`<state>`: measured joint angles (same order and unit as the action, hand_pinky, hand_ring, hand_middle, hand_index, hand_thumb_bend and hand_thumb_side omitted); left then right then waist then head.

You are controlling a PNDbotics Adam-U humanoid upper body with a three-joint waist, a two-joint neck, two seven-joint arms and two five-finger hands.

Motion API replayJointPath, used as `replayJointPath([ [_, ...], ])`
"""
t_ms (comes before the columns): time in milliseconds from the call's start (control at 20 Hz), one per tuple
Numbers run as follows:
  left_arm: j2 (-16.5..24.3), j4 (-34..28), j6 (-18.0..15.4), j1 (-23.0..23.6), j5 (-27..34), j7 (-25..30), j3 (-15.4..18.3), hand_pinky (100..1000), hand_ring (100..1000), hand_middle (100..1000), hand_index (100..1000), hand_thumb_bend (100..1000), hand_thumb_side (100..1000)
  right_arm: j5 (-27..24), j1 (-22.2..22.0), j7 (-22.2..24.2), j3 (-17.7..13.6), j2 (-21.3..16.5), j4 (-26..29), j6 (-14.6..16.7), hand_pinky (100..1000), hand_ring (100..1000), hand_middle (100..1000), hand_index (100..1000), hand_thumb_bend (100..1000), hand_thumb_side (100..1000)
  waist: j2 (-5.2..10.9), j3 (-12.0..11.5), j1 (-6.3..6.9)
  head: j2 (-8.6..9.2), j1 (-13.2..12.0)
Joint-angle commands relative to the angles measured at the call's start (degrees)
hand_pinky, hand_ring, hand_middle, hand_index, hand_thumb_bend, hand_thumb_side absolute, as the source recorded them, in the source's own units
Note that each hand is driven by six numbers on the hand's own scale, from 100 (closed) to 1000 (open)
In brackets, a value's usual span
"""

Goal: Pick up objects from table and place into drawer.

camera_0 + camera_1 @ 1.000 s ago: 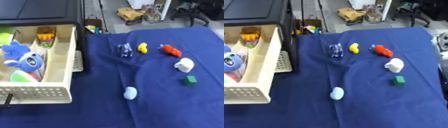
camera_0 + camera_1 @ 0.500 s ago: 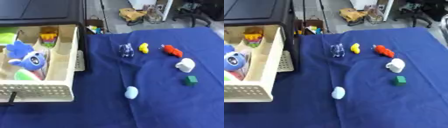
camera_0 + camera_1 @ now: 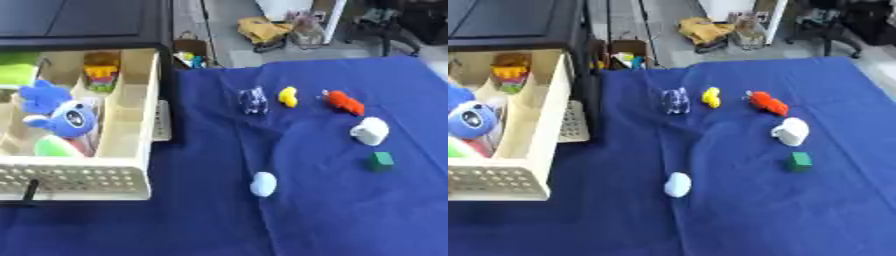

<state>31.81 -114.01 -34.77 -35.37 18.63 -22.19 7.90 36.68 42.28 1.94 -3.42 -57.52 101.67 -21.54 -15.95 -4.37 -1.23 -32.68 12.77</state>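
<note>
Blue cloth (image 3: 332,220) covered the table, rumpled into a few shallow folds, and beyond its far edge lay a grey floor with a yellow bag and chair legs. At the far left a cream drawer (image 3: 122,130) stood pulled out from a black cabinet (image 3: 83,22), its front panel perforated and its inside split by dividers. A blue plush toy (image 3: 61,112) lay in the left compartment, with something pale green and red just below it near the drawer front. At the back of the middle compartment sat a small yellow and red stack (image 3: 101,70).

On the cloth to the right of the drawer, a pale blue rounded object (image 3: 262,184) lay alone, nearest the camera. Farther back, a small dark blue and white item (image 3: 253,100) sat just beside a yellow piece (image 3: 288,96). Right of those lay an orange-red toy (image 3: 344,102), stretched diagonally. Below it rested a white cup, and nearer still a green cube (image 3: 380,160), apart from the white one.

Neither of the robot's hands appeared in either eye view, so nothing could be said of their fingers or of how the loose objects lay relative to them. All six items on the cloth rested outside the drawer.
</note>
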Motion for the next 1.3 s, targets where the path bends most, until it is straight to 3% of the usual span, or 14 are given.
replayJointPath([
  [50,2.06,-0.59,0.07,-0.65,0.37,0.47,-0.07,386,493,560,702,189,994,0.81,3.1,4.38,1.51,-2.86,-5.83,0.98,842,846,749,927,670,1000,1.39,-0.12,-0.05,-0.48,0.07],
  [600,2.15,-0.59,0.37,-0.47,0.73,0.95,-0.34,383,491,559,701,186,993,7.88,15.07,16.36,5.75,2.84,-27.41,6.06,873,886,793,956,740,1000,1.89,-0.25,0.19,-1.04,0.62],
  [650,2.15,-0.59,0.37,-0.46,0.76,0.99,-0.36,383,491,559,701,185,993,9.0,15.84,17.18,6.09,3.45,-29.11,6.54,876,892,796,958,801,978,1.89,-0.27,0.23,-1.06,0.65],
  [700,2.13,-0.59,0.37,-0.48,0.79,1.03,-0.38,383,491,560,701,185,993,10.19,16.5,18.07,6.43,4.03,-30.73,7.02,877,894,802,959,752,1000,1.88,-0.3,0.28,-1.06,0.68],
  [1050,1.93,-0.59,0.47,-0.57,0.79,1.1,-0.41,381,490,560,701,181,994,17.49,19.07,23.53,7.54,7.15,-39.36,10.02,891,927,859,984,715,1000,1.49,-0.55,0.42,-0.51,0.83],
  [1300,1.78,-0.59,0.5,-0.66,0.74,1.03,-0.4,380,490,561,701,180,994,19.73,19.25,26.34,7.28,8.21,-43.01,10.99,896,944,877,992,713,988,1.22,-0.65,0.51,0.02,0.79],
])
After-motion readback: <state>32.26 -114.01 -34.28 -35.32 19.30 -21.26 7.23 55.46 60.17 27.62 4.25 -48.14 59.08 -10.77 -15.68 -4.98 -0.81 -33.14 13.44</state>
